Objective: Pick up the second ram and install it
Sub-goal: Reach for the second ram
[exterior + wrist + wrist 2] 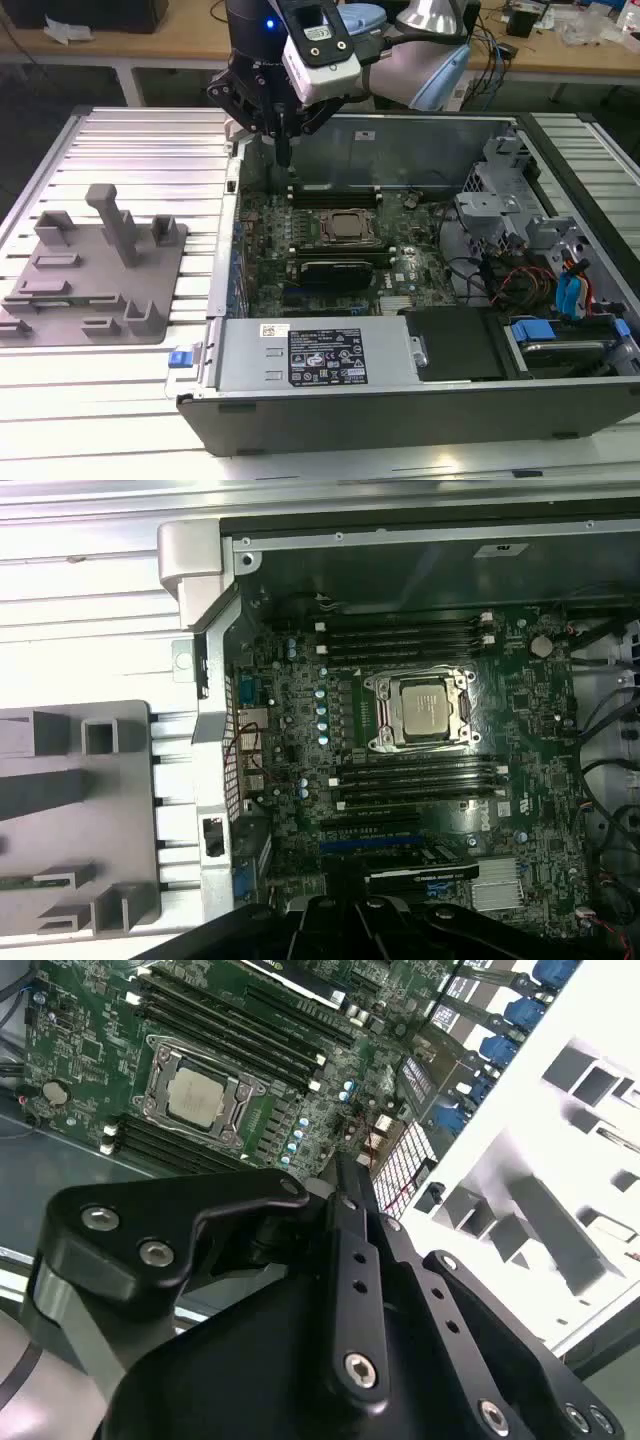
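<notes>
Above the far corner of the open computer case [300, 415], on the exterior view's left, the gripper [283, 152] hangs pointing down. Its jaws are together with nothing between them. In the second wrist view the dark fingers [352, 1250] meet in one narrow tip over the edge of the motherboard [90, 1050].

The second ram [35, 881] is well apart from the gripper. In the first wrist view a thin green strip lies flat in a slot of the grey fixture [60, 810], and this seems to be the stick, though only part of it shows at the picture's edge. The fixture sits on the ribbed metal table [140, 150], outside the case, on the exterior view's left of its side wall.

Inside the case the silver processor socket [420, 710] lies in the middle of the board, with long black memory slots [405, 640] running along both of its sides — white latches mark the ends of one group. A grey power supply box [320, 352] lies along the near wall of the case.
</notes>
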Robot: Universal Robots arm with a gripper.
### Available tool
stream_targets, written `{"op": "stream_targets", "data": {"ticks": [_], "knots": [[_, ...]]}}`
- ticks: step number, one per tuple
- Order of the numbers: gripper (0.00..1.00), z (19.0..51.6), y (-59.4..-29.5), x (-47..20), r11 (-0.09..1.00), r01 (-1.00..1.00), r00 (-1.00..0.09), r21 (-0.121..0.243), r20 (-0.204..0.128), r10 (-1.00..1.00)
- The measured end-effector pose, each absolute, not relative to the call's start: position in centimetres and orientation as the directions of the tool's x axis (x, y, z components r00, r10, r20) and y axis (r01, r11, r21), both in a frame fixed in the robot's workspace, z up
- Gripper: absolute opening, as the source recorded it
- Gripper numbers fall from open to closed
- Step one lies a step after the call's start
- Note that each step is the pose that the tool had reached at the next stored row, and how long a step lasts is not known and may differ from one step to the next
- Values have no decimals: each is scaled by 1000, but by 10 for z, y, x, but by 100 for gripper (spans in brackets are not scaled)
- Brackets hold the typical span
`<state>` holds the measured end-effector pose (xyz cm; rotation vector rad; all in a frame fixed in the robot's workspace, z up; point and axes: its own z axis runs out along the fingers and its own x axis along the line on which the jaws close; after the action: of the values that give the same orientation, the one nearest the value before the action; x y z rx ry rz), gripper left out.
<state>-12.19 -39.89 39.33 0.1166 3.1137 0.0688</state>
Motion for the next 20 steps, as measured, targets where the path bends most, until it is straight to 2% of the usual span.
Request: {"op": "stream_targets", "data": {"ticks": [20], "knots": [[8, 393, -399, -152, 996, 74, -997, 45, -24, 75]]}}
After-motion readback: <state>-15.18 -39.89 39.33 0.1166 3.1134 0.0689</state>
